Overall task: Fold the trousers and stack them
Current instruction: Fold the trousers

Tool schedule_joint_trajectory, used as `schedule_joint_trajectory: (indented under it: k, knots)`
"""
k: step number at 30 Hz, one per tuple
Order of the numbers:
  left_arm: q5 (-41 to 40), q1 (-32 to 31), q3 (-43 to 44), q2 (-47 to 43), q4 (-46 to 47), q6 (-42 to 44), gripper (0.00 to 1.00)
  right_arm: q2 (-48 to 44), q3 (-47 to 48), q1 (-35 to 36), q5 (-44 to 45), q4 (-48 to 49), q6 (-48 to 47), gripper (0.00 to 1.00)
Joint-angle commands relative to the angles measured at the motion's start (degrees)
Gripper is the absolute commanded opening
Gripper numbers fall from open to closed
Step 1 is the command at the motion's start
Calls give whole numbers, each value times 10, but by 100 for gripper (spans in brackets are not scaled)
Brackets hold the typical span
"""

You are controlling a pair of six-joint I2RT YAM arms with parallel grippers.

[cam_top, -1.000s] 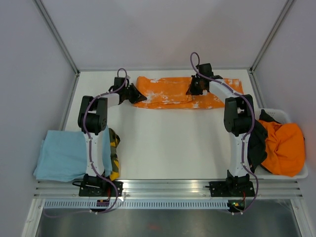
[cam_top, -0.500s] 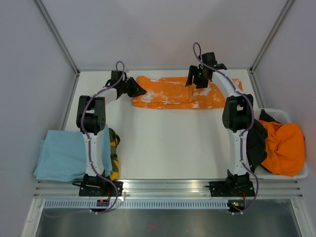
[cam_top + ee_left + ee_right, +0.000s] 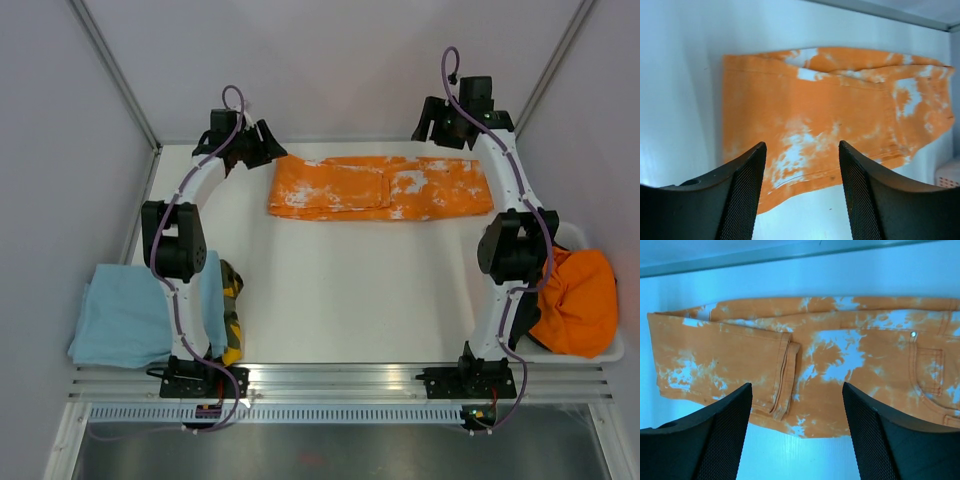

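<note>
- Trousers (image 3: pixel 380 188) lay flat along the far side of the worktop (image 3: pixel 340 290), long axis running left to right, just short of the back wall.
- They were orange with white blotches. The legs were doubled back, so the hems sat roughly mid-length on top of the lower layer (hem edge clear in the right wrist view).
- The waist end was on the right, and a pocket and a small button showed there in the right wrist view.
- Left fingers (image 3: pixel 740 195) were spread wide and held nothing. They hung in the air above the trousers' left end, with cloth visible between them.
- Right fingers (image 3: pixel 720 440) were also spread wide and empty. They were raised over the trousers, with no contact with the fabric that I could see.
- From the top camera, the left arm reached to the left end of the trousers and the right arm to their right part, short of the right end.
- A light blue cloth (image 3: pixel 125 315) lay folded at the near left, beside the left arm's base.
- A camouflage garment (image 3: pixel 231 300) lay just beside it, partly hidden by the arm.
- A plain orange garment (image 3: pixel 580 300) was bunched in a white bin (image 3: pixel 600 352) at the right edge, well apart from the trousers.
</note>
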Motion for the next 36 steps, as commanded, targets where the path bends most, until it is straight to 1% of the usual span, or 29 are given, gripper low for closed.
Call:
schedule_joint_trajectory:
  k: [1,4,6,9,14,16,21,24,25,28,29,32,36]
  knots:
    - [-95,2,2,-6,-72,74,66,-3,-51,5,-36,6,15,78]
    - [-109,2,3,6,-72,82,66,3,-83,21,-32,20,21,78]
    - [-116,2,8,15,-66,74,66,6,-111,32,-28,43,19,78]
    - [-135,2,20,37,-54,57,66,24,-129,50,-28,69,30,78]
    - [-104,0,36,71,-24,28,64,70,-138,65,-25,127,62,78]
    - [-105,0,43,77,-23,24,64,92,-136,69,-32,142,74,77]
    - [-114,0,43,78,-33,28,63,138,-123,80,-36,149,81,75]
    - [-122,0,43,75,-40,38,63,153,-122,83,-35,153,82,73]
    - [-123,0,43,73,-42,42,63,155,-120,84,-33,153,82,71]
    - [-125,1,42,71,-44,45,63,160,-118,87,-33,155,88,55]
    - [-125,2,43,72,-44,46,63,160,-117,87,-35,158,90,47]
    - [-123,4,43,72,-44,41,63,159,-114,93,-40,167,97,34]
    - [-118,11,43,75,-44,35,63,163,-102,103,-55,175,106,31]
